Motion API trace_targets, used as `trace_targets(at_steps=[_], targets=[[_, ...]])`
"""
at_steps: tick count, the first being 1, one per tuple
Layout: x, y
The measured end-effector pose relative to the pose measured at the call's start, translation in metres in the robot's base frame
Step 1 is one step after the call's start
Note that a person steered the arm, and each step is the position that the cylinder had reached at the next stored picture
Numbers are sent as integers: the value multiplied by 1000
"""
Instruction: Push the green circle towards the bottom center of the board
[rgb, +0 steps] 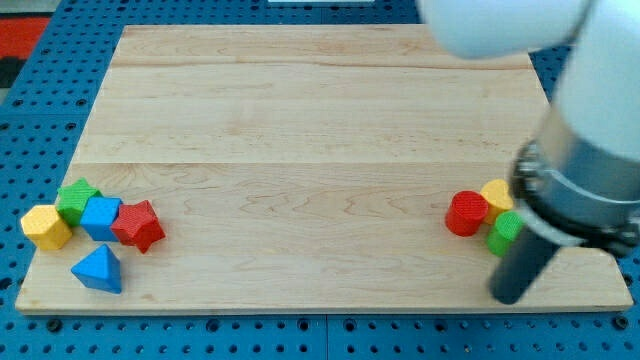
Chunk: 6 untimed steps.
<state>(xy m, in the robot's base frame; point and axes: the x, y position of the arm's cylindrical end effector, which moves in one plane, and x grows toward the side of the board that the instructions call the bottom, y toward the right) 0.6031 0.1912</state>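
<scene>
Near the bottom right corner of the surface (300, 120), my tip (508, 297) is just below the green circle (504, 233), which is half hidden behind the rod and the arm's bulky body. No claw is fitted, only the bare rod, so nothing is grasped or released; the tip is simply moving low over the wood, close to the green circle, though I cannot tell whether it touches. Beside the green circle sit a red circle (466, 213) on its left and a yellow block (497, 193) above, all three bunched together near the right edge. I judge the approach step to be in hand: the push has not yet carried the green circle leftward. The next move calls for getting the tip round to the circle's right side, then sliding it left along the bottom edge without dragging the red circle along. Well apart, near the bottom left corner, lie a yellow hexagon (45, 227), a green block (77, 200), a blue cube (101, 217), a red star (138, 224) and a blue triangle (98, 269).
</scene>
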Motion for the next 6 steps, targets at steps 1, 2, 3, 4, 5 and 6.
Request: trace_targets(at_steps=[1,2,3,4,5,6], targets=[[0,75],[-28,103],[-70,103],[-80,99],[-80,97],[-80,85]])
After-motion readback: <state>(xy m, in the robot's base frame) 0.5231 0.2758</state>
